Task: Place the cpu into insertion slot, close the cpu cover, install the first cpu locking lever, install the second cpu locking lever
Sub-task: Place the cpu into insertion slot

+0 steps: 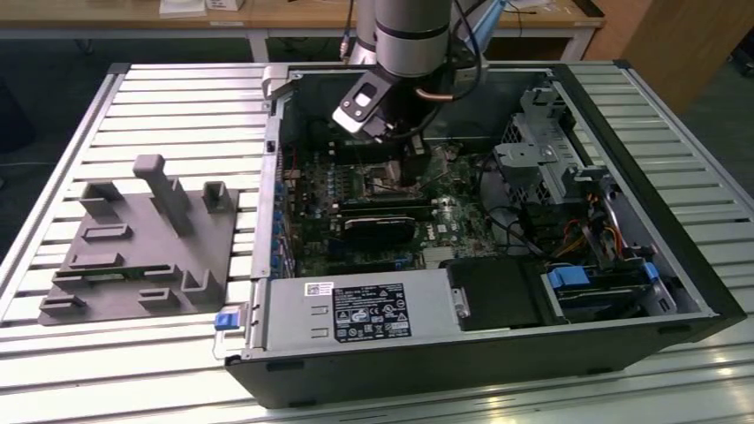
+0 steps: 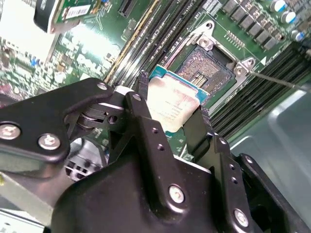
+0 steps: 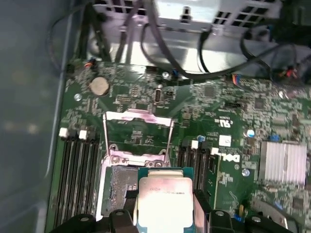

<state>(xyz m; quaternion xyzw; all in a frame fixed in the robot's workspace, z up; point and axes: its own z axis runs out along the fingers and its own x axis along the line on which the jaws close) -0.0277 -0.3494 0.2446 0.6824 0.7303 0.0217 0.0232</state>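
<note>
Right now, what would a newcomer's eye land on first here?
The cpu, gripped in the black end effector over the open insertion slot, in the second wrist view. In the first wrist view, the silver cpu cover stands flipped up. In the exterior view, the arm reaches into an open computer case.

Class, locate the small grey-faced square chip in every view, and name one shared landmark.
Exterior view: too small to tell; the black end effector holding it hangs over the green circuit board.
Second wrist view: small grey square chip, clamped in the end effector, beside the silver-rimmed square socket.
First wrist view: chip partly overlapping the socket.
Shared landmark: that socket.
</note>
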